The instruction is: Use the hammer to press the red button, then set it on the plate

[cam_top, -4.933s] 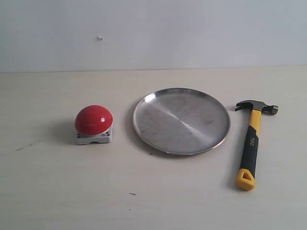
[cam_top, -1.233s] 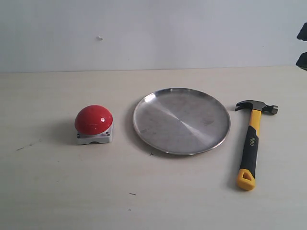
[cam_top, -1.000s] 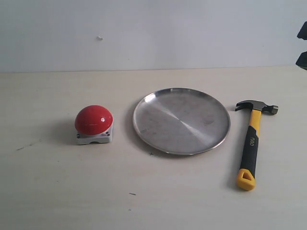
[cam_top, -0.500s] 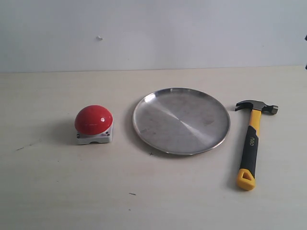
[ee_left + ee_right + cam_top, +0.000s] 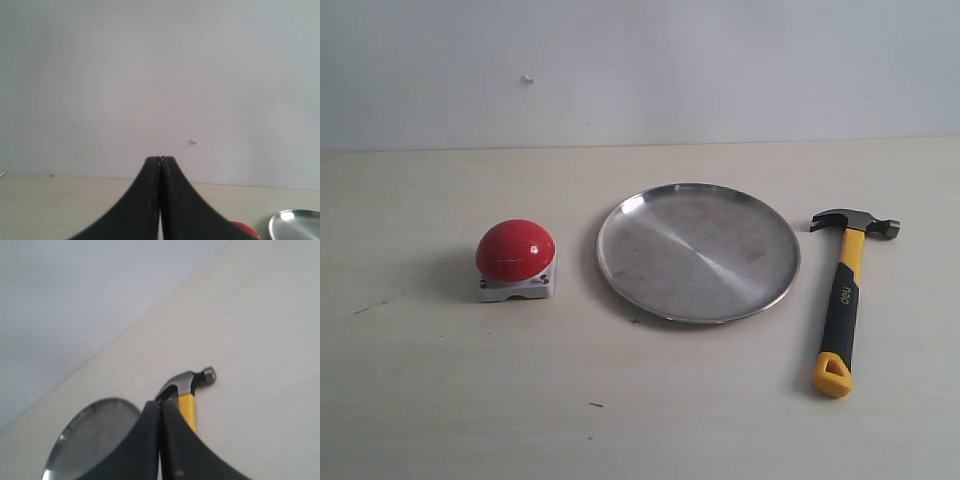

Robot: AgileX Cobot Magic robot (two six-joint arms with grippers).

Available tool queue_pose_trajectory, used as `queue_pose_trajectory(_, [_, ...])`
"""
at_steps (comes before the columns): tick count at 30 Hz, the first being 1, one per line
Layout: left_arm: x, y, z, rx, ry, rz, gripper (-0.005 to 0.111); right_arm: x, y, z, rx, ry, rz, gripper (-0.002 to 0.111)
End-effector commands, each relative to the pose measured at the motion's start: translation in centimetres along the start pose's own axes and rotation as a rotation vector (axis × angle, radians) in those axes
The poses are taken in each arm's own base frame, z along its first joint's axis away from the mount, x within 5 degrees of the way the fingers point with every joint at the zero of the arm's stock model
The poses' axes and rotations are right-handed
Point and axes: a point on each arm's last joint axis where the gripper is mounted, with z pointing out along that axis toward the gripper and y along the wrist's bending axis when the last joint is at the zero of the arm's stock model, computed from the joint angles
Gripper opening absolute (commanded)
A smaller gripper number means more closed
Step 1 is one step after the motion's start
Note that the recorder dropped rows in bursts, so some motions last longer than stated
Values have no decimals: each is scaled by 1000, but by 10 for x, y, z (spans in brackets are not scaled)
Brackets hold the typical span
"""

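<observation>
Left jaws: pressed flat together with nothing in them. The left gripper (image 5: 160,160) just faces the bare wall (image 5: 160,75), nowhere near anything it could grab.

Right jaws: same deal, closed up tight and empty. The right gripper (image 5: 160,402) looks out over the hammer (image 5: 189,382), whose head pokes out just past the fingertips. It doesn't look to be touching it, though how high up it sits is honestly hard to call from that angle.

Hammer: lying flat on the table (image 5: 640,410), untouched, just right of the plate (image 5: 698,252) without meeting its rim. Dark head toward the wall, yellow loop toward the near edge.

Plate: shiny metal, in the middle of the table, nothing on it.

Button: the red button (image 5: 515,250) sits left of the plate with a clear gap between them, well apart from the hammer.

Wide shot: neither arm shows up in it at all.

Step in hand: the very start, going for the hammer. Nothing picked up, button not pressed.

Next move: looks like a job for the right arm, since it's the one over the hammer. The jaws need to open, drop across the black grip part of the handle, and clamp firmly enough that the heavy head won't droop. After that it's a carry right over the plate to reach the button, so the hammer has to lift clear first.
</observation>
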Motion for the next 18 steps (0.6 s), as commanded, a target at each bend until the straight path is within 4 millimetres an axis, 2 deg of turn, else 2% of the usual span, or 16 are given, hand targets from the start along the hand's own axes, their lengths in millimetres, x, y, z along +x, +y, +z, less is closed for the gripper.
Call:
queue_pose_trajectory(1, [0, 0, -1, 6, -4, 3, 0, -7, 1, 2, -11, -51, 93, 0])
queue_pose_trajectory(3, [0, 0, -1, 6, -4, 3, 0, -3, 4, 8, -30, -29, 151, 0])
queue_pose_trajectory(6, [0, 0, -1, 6, -4, 3, 0, 5, 15, 18, -60, -8, 132, 0])
queue_pose_trajectory(8, [0, 0, -1, 6, -4, 3, 0, 17, 30, 28, -109, 10, 106, 0])
queue_pose_trajectory(11, [0, 0, -1, 6, -4, 3, 0, 45, 65, 41, -213, 38, 102, 0])
queue_pose_trajectory(13, [0, 0, -1, 6, -4, 3, 0, 60, 79, 51, -231, 89, 95, 0])
queue_pose_trajectory(18, [0, 0, -1, 6, -4, 3, 0, 86, 78, 78, -153, 189, 127, 0])
